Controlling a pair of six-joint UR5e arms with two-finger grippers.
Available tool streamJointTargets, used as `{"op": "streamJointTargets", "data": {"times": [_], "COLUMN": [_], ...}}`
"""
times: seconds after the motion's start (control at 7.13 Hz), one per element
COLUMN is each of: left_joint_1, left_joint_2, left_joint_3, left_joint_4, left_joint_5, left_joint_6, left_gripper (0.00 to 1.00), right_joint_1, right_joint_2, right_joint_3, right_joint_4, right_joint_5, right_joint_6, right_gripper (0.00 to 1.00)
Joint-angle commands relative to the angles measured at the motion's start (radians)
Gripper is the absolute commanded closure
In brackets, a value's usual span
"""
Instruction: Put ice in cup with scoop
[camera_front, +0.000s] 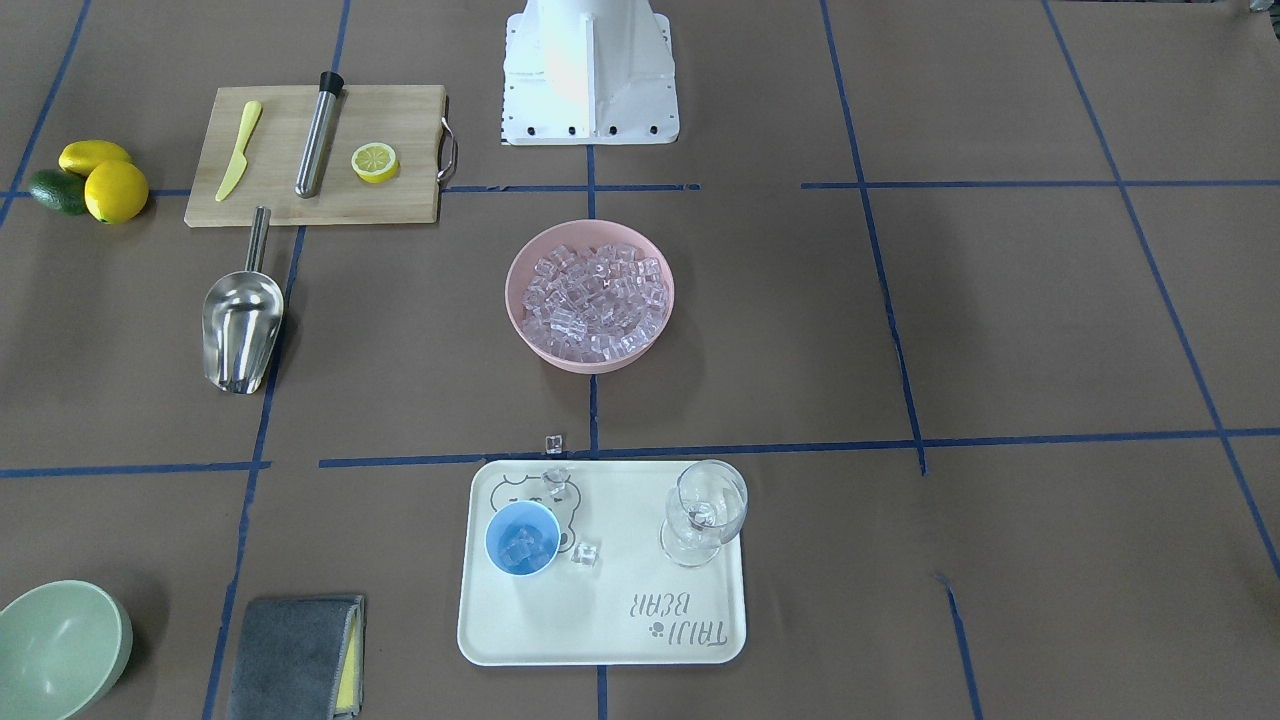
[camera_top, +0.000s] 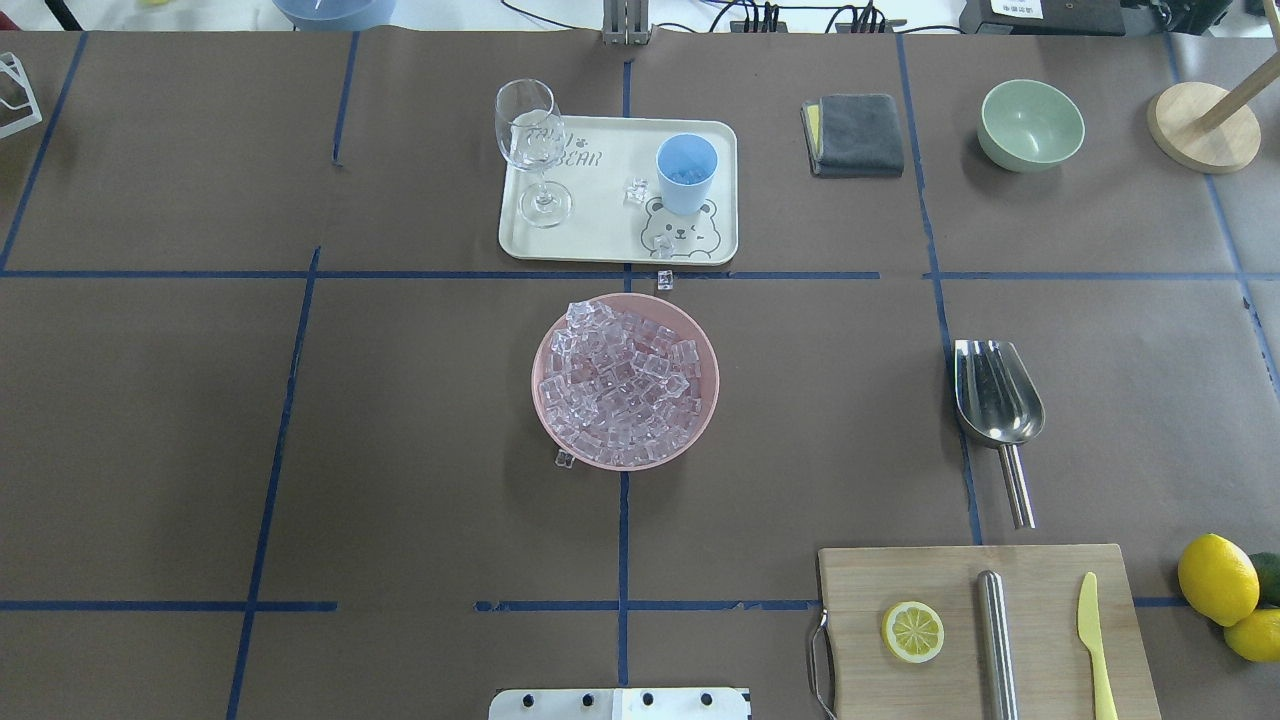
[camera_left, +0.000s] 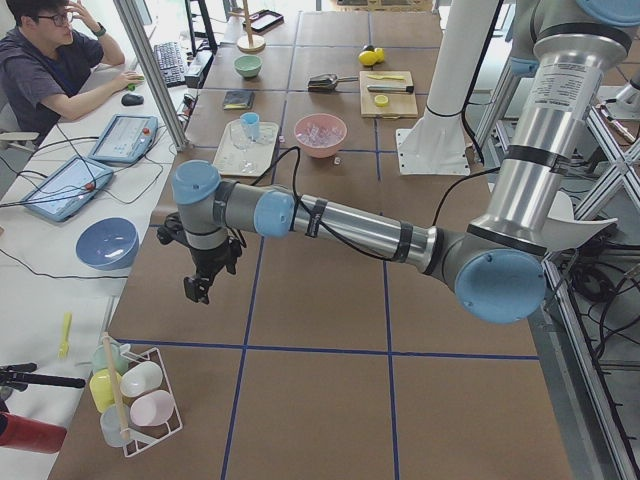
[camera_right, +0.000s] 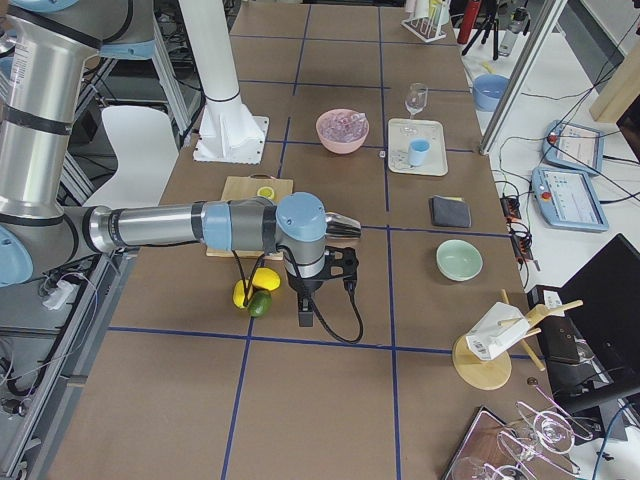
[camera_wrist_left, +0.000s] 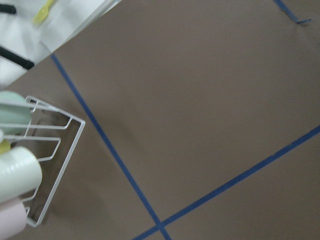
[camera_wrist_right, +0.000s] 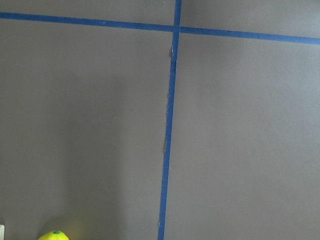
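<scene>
Plainly, the left jaws and the right jaws are open, and hold nothing. One scoop (camera_top: 997, 395) lies on the counter (camera_top: 400, 400), well right of the one pink bowl (camera_top: 537, 390) heaped with ice (camera_top: 625, 390). One cup (camera_top: 686, 172) stands on the far tray (camera_top: 600, 245) with some ice inside. Four pieces lie loose. The wide scoop tipped over that narrow cup would likely spill more.
</scene>
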Motion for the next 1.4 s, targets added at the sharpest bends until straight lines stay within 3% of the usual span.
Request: {"op": "streamJointTargets", "data": {"times": [0.0,0.56,1.26], "left_joint_1": [-0.084,-0.110,-0.106], "left_joint_2": [0.185,0.271,0.270], "left_joint_3": [-0.022,-0.072,-0.061], "left_joint_4": [-0.010,-0.025,-0.087], "left_joint_5": [-0.075,-0.068,-0.025], "left_joint_6": [0.010,-0.002,0.009], "left_gripper": [0.00,0.00,0.00], "right_joint_1": [-0.006,-0.030,-0.033], "right_joint_2": [0.001,0.015,0.022], "right_joint_3": [0.000,0.000,0.000], "right_joint_4": [0.000,-0.001,-0.001], "right_joint_5": [0.000,-0.004,0.000], "right_joint_6": [0.002,0.003,0.002], "right_gripper": [0.00,0.00,0.00]}}
